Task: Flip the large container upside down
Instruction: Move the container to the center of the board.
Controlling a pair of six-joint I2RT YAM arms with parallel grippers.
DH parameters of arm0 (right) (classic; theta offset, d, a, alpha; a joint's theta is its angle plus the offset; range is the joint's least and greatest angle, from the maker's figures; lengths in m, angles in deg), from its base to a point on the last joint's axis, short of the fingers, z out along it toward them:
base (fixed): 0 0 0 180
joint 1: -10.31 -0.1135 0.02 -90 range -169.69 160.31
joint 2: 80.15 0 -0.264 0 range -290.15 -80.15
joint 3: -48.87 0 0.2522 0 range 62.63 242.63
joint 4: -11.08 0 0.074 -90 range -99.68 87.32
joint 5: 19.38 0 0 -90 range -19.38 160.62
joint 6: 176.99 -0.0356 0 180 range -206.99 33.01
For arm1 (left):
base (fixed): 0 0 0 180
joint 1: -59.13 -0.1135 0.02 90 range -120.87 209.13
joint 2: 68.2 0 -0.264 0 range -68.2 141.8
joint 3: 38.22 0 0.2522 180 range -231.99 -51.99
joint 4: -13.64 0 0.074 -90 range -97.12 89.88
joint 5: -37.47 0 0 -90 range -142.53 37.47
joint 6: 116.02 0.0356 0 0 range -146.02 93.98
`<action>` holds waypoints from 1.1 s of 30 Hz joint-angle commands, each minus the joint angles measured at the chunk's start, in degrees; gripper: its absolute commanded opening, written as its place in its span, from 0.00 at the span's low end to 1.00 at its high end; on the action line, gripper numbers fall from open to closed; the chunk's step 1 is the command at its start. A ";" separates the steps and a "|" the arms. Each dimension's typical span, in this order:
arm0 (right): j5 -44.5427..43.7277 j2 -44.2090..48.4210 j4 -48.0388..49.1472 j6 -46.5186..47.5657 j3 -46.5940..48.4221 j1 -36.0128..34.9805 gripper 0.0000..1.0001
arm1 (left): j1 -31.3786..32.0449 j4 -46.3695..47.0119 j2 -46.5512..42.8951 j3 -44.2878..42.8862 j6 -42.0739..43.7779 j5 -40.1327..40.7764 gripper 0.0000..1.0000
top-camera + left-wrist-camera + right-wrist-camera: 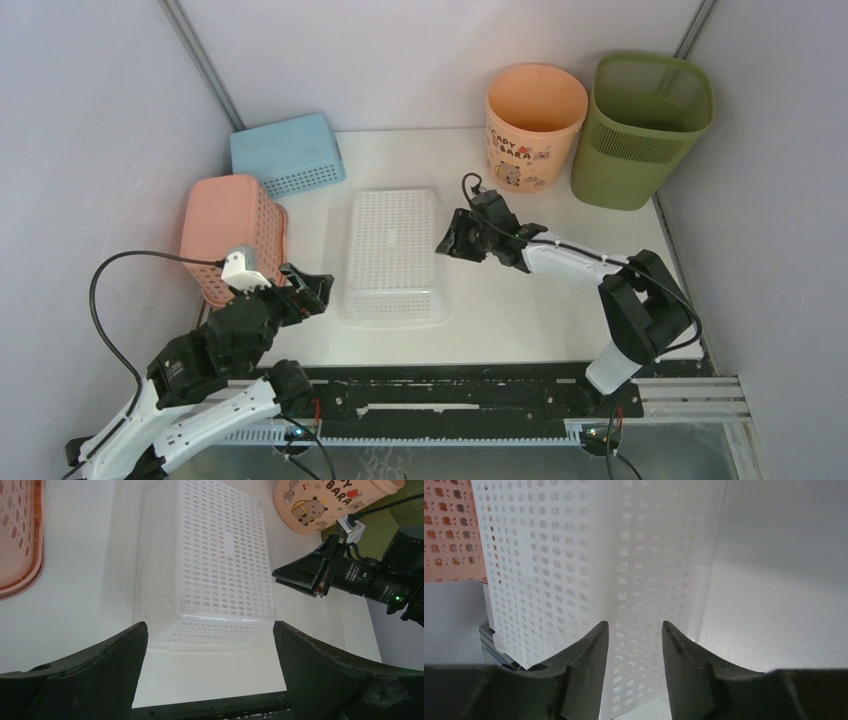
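olive-green large container [645, 130] stands upright at the far right corner of the bench [520, 310], with the peach bucket [533, 125] just to its left. right claw [447, 240], part open and empty, points at the white mesh basket [395, 255], well apart from the container. left claw [322, 292] gapes wide beside the pink basket [230, 235].

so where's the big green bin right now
In the top view the olive-green bin stands upright, mouth up, at the far right corner of the table, just right of the peach bucket.
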 commanded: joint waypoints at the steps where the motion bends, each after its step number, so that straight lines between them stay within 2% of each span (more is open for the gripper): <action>1: 2.18 -4.41 2.32 0.31 5.78 -1.41 0.48 | -0.25 1.43 0.46 -2.17 0.55 0.10 1.00; 9: 4.84 -16.25 4.53 -1.44 15.56 -5.27 0.46 | -0.25 0.73 -0.89 -2.63 0.63 0.50 1.00; 24: 8.02 -30.29 5.59 -3.71 35.12 -9.05 0.49 | -0.25 -0.48 -2.62 -2.71 0.37 1.04 1.00; 29: 9.45 -32.22 4.82 -2.75 39.45 -9.53 0.51 | -0.25 -0.09 -2.23 -2.21 0.28 1.08 1.00; 33: 7.02 -27.80 2.84 0.00 36.87 -8.59 0.57 | -0.25 0.11 -1.90 -2.16 0.41 1.08 1.00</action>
